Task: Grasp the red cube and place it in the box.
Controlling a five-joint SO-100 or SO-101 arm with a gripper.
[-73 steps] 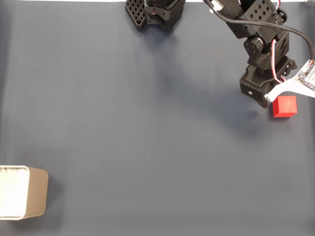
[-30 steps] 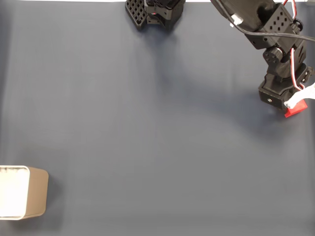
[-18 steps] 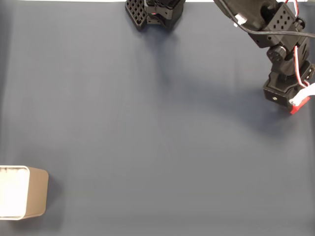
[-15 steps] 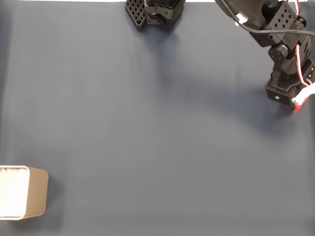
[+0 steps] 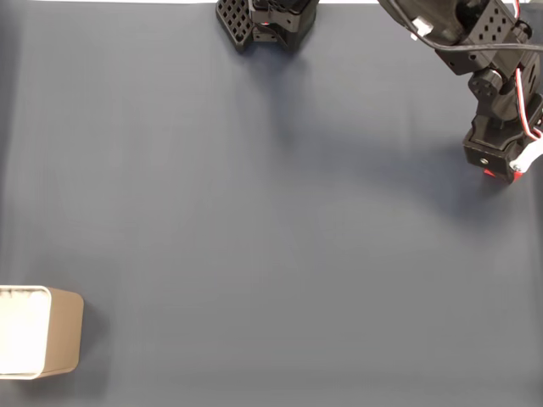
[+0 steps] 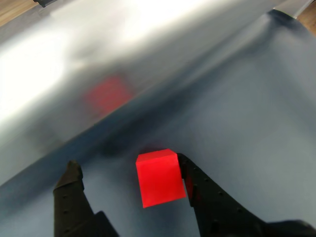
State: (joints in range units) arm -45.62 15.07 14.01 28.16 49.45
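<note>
Since the earliest fixed picture the arm (image 5: 475, 51) has swung toward the right edge and come over the red cube (image 6: 159, 177), which then lay in plain sight beside it and now shows in the fixed view as no more than a red sliver (image 5: 489, 173) under the black wrist housing.

The dark blue-grey cloth (image 5: 254, 220) covers the whole table, smooth in the fixed view and creased near the top right corner of the wrist view. The arm's base (image 5: 267, 19) stands at the top edge of the fixed view, left of the wrist.

The box (image 5: 41, 331) sits at the lower left of the fixed view, cut off by the left edge and well apart from the arm. Its tan wall faces right and its white inside shows nothing in it.

In the wrist view the gripper (image 6: 131, 170) has its fingers spread. The cube lies on the cloth between them, touching the right finger (image 6: 207, 192), with a clear gap to the left finger (image 6: 71, 187). So the fingers are released around the cube, not clamped on it. A blurred red reflection (image 6: 106, 94) shows on a shiny surface beyond the cube.
</note>
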